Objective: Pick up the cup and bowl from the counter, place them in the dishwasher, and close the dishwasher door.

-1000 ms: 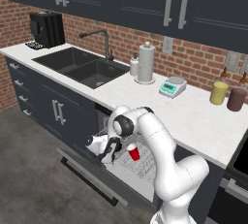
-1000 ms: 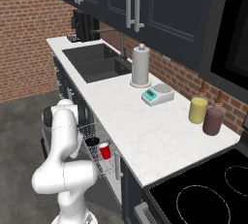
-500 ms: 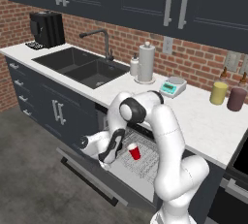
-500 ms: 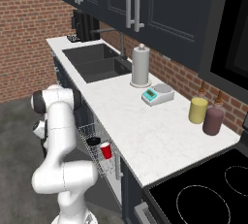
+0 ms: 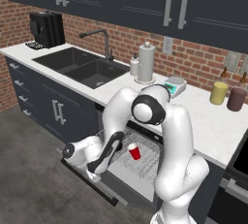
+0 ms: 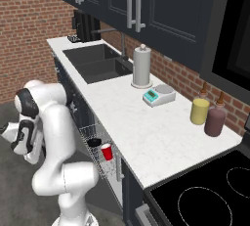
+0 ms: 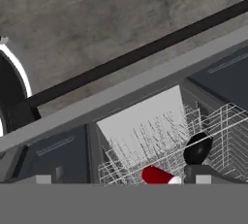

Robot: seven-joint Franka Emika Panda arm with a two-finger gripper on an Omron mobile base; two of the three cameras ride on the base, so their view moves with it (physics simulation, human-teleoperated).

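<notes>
**A:** Where's the small red tapered plastic cup [image 5: 134,152] sitting? Can it be spotted in the silver-grey wire rack [image 5: 145,162]?

**B:** Yep, it's seen inside the rack of the dark grey built-in dishwasher [image 5: 127,169], tilted, white inside showing. From the right base camera, the small shallow round black bowl [image 6: 94,142] is found in the same rack, just beside the cup [image 6: 107,151] at about 11 o'clock from it. In the hand camera the bowl [image 7: 197,146] is at 2 o'clock of the cup [image 7: 156,174].

**A:** And the flat dark grey drop-down door [image 5: 92,179]?

**B:** Dropped open, bar handle [image 7: 131,56] seen running across the hand camera above the grey floor.

**A:** The two-finger gripper [image 5: 96,171]?

**B:** It's held low by the door's outer edge, at roughly 8 o'clock from the cup. Nothing is pinched; the fingers are spread wide. The long white marble-look counter [image 6: 141,132] carries a paper towel roll [image 6: 141,67], a small teal scale [image 6: 158,95], a yellow cylinder [image 6: 199,111] and a maroon cylinder [image 6: 215,121].
</notes>
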